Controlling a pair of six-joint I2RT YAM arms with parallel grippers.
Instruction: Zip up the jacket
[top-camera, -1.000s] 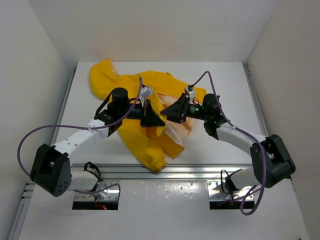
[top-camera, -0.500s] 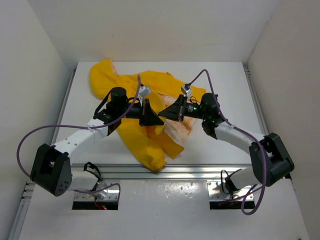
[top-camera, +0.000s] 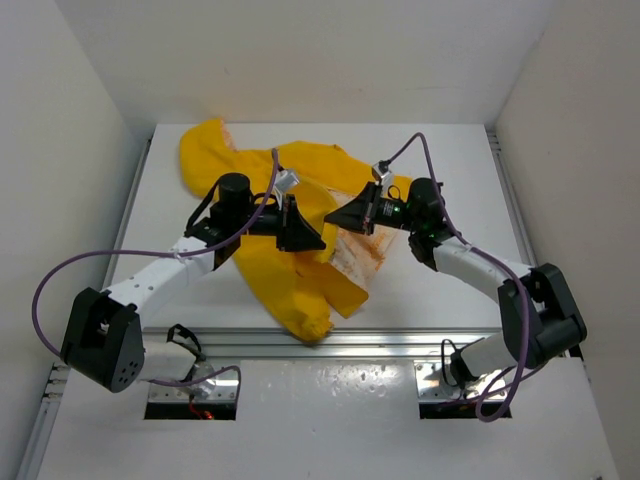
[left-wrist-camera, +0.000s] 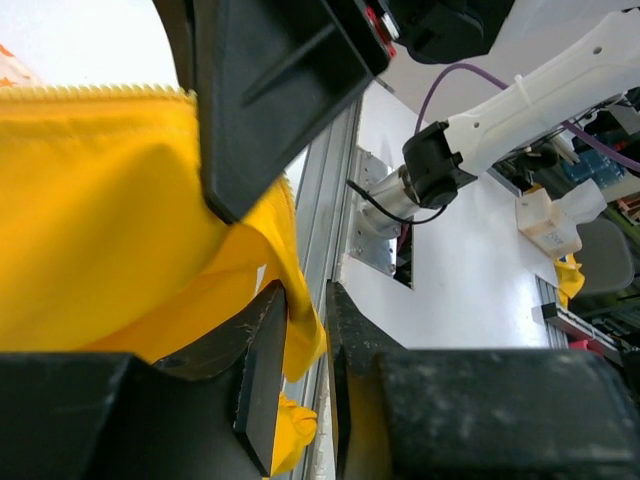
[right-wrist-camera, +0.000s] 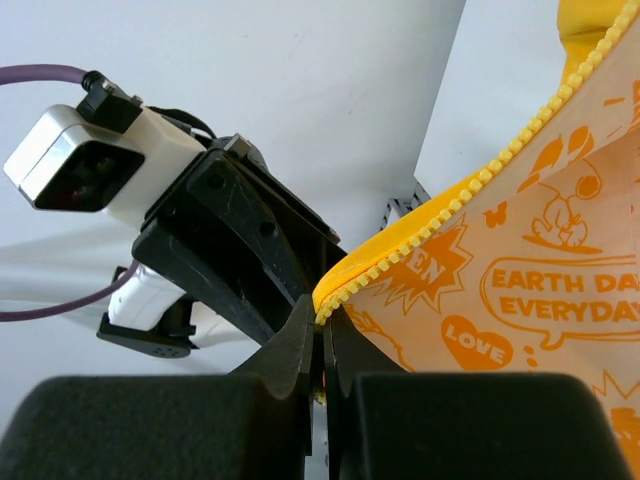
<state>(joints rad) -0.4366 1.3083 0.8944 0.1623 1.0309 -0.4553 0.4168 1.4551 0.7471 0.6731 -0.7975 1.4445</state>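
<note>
The yellow jacket (top-camera: 290, 275) lies crumpled on the white table, its hood (top-camera: 205, 150) at the back left and its cream, orange-printed lining (top-camera: 355, 258) turned up near the middle. My right gripper (top-camera: 335, 218) is shut on the jacket's front edge; in the right wrist view the yellow zipper teeth (right-wrist-camera: 480, 175) run down into the closed right gripper (right-wrist-camera: 322, 320). My left gripper (top-camera: 318, 240) faces it, almost tip to tip. In the left wrist view the left gripper (left-wrist-camera: 307, 300) stands slightly open, with a yellow fold (left-wrist-camera: 285, 300) hanging loose in the gap against one pad.
An aluminium rail (top-camera: 330, 340) runs along the table's near edge, just below the jacket's hanging sleeve (top-camera: 308, 322). White walls close in the table on the left, right and back. Purple cables (top-camera: 60, 270) loop off both arms.
My right gripper has shut on the zipper edge and drawn slightly back and right. The left gripper's jaws have come apart, loosening their hold on the yellow fabric.
</note>
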